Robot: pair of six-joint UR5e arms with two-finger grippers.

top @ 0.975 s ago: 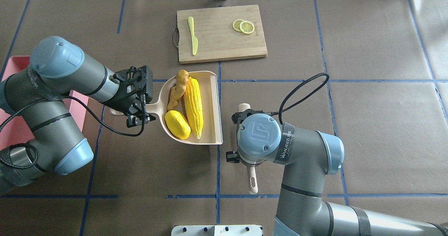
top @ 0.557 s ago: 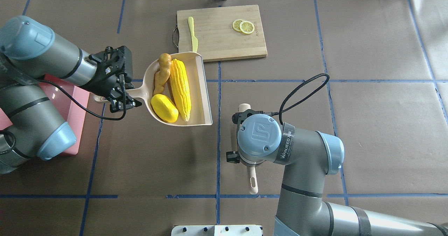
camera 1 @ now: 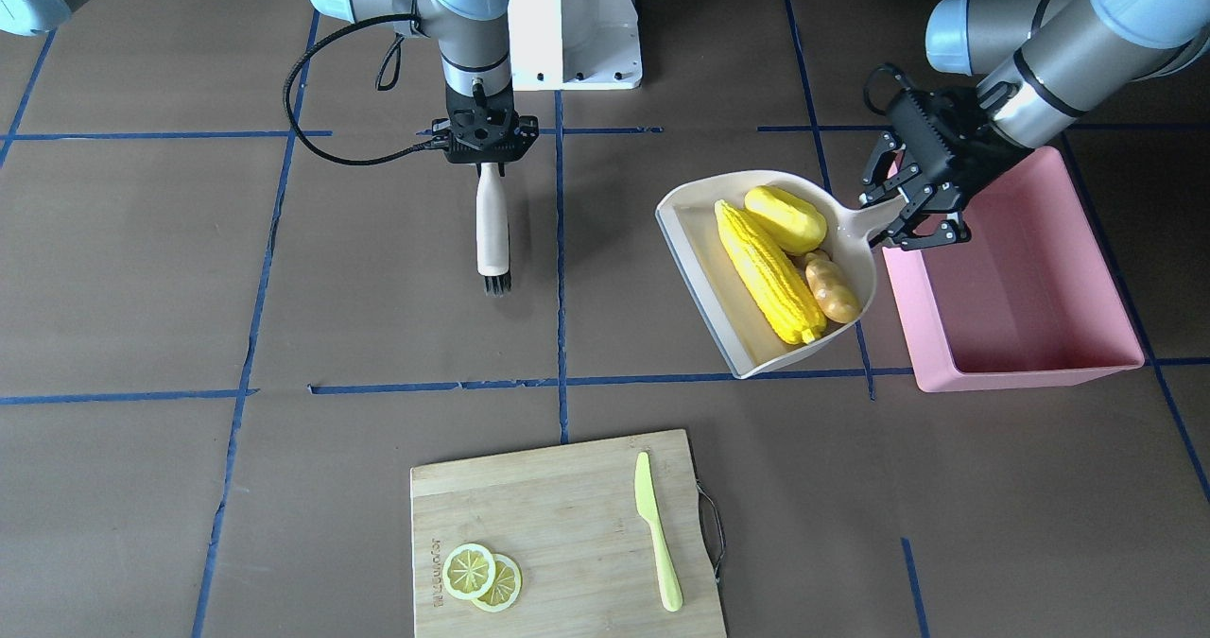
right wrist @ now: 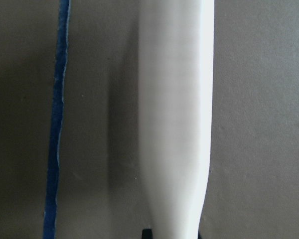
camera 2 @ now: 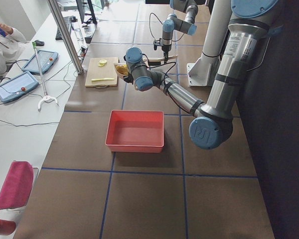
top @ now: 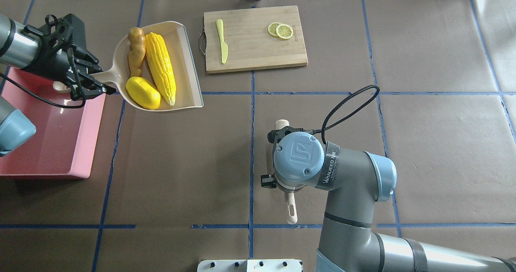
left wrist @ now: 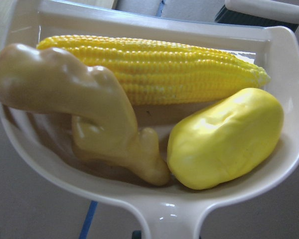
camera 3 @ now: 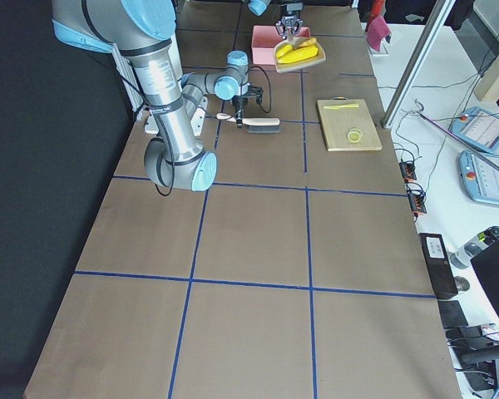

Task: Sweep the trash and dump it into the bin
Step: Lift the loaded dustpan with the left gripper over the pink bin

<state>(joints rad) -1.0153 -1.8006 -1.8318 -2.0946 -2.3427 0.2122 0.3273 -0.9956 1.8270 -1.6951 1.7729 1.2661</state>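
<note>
Three trash items, the yellow toy corn cob [top: 160, 68], the rounded yellow fruit [top: 143, 92] and the knobbly tan ginger root [top: 136, 51], all sit in the cream-white plastic dustpan [top: 183, 62]; none is in the large pink rectangular plastic bin [top: 48, 143] yet. Left gripper [top: 93, 79] is clamped on the pan's handle. Change over the last second: the pan went from mid-frame to the upper left of the overhead view, and the load didn't shift inside it. The handle end now sits over the bin's right wall, with the pan body beside the bin, over the table. Reads as sweep done, carry nearly done, tip-out next: the pan mouth has to come over the bin, then roll down. Risk: the corn lies nearest the open lip and could slide out early. Right gripper [camera 1: 487, 151] is unchanged, closed on the cream-handled black-bristle brush [camera 1: 492, 232], parked at centre frame.
</note>
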